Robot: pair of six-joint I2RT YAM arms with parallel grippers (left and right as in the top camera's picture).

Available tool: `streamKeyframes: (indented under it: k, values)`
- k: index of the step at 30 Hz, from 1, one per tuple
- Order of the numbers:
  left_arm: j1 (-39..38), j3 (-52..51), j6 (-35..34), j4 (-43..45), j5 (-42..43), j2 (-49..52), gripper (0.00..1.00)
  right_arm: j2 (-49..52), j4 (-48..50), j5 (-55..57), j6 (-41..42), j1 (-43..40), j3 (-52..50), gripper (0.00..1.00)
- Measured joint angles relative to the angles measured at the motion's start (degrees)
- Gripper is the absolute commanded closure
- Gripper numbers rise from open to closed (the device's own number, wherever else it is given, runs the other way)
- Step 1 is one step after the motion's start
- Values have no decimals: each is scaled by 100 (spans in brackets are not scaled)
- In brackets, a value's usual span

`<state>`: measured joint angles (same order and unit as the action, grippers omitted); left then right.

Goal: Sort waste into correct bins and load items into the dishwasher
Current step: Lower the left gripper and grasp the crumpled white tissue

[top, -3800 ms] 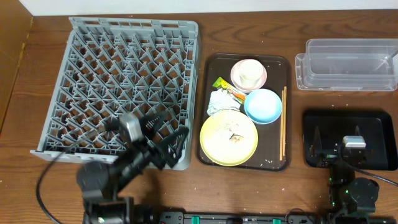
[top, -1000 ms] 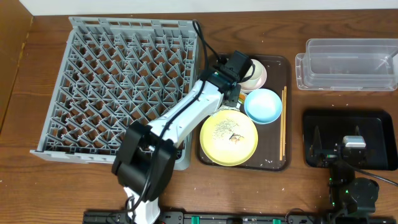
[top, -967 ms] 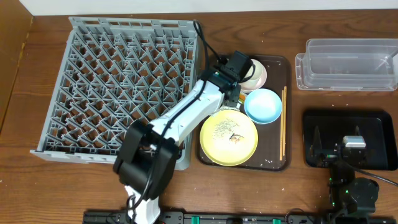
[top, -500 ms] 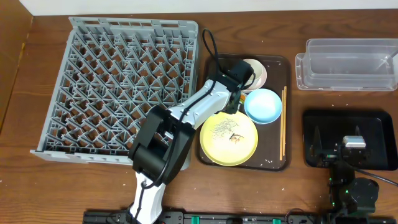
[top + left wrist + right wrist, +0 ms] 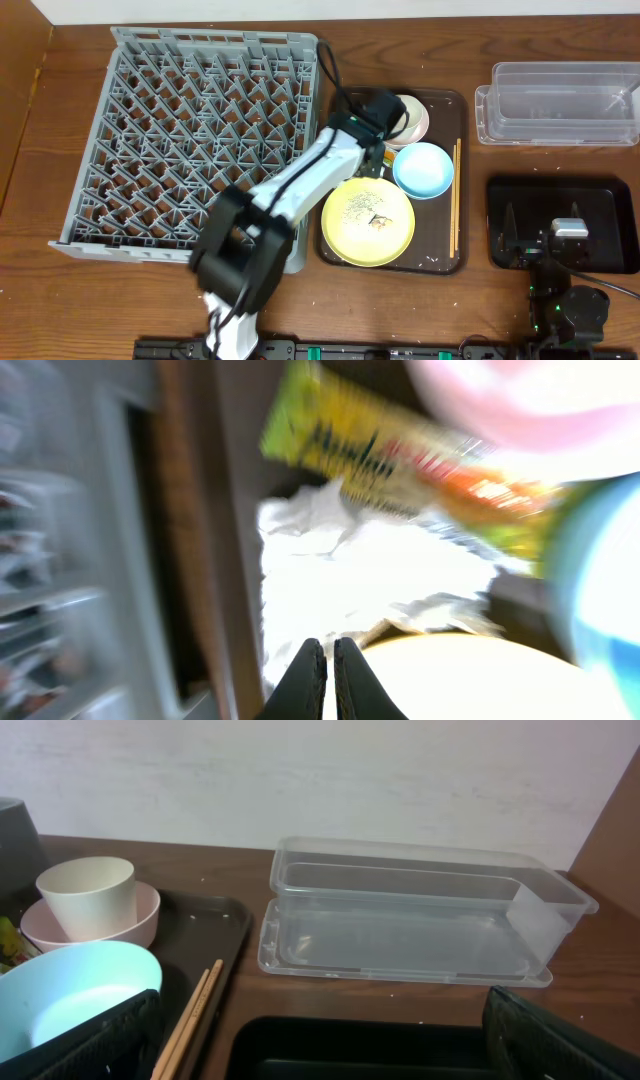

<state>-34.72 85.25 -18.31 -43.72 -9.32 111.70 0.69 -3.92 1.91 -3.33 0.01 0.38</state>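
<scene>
Left jaws are seen pressed together, tips right over the crumpled white paper napkin (image 5: pixel 350 570) at centre frame of the wrist view. It's too blurry for any pinch to be made out, tbh. A small green-and-orange wrapper (image 5: pixel 400 455) is spotted just above the napkin, and a round yellow plate (image 5: pixel 470 680) below it. Right jaws are spread wide over the shallow black rectangular tray (image 5: pixel 600 195) at lower right, with the clear rectangular plastic tub (image 5: pixel 560 105) seen above that.

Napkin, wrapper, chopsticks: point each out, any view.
napkin (image 5: pixel 370 585), left wrist view, middle of the crumpled white paper.
wrapper (image 5: pixel 390 455), left wrist view, its yellow-green printed face.
chopsticks (image 5: pixel 456 200), overhead view, mid-length of the pair.
</scene>
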Motion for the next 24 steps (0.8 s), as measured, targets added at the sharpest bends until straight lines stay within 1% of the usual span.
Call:
streamKeyframes:
  k: [5,6,7,8,9,10,13,16,24]
  values:
    - [0,0,-127,7,0,-1150,92,0,0,2,0,0,0,1]
    - [0,2,-140,9,-2,-1377,86,0,0,2,-2,0,0,1]
    - [0,2,-142,7,-2,-1556,75,0,0,2,0,0,0,1]
    - [0,2,-162,7,-2,-1696,57,0,0,2,0,0,0,1]
    - [0,2,-179,4,-2,-1808,42,0,0,0,-2,0,0,1]
    - [0,4,-192,4,-2,-1910,38,0,0,0,-2,0,0,1]
    - [0,4,-214,4,-2,-1821,38,0,0,0,0,0,0,1]
    - [0,2,-232,7,-2,-1513,37,0,0,0,-2,0,0,1]
    - [0,-11,-118,74,-2,-55,38,0,0,0,-2,0,0,1]
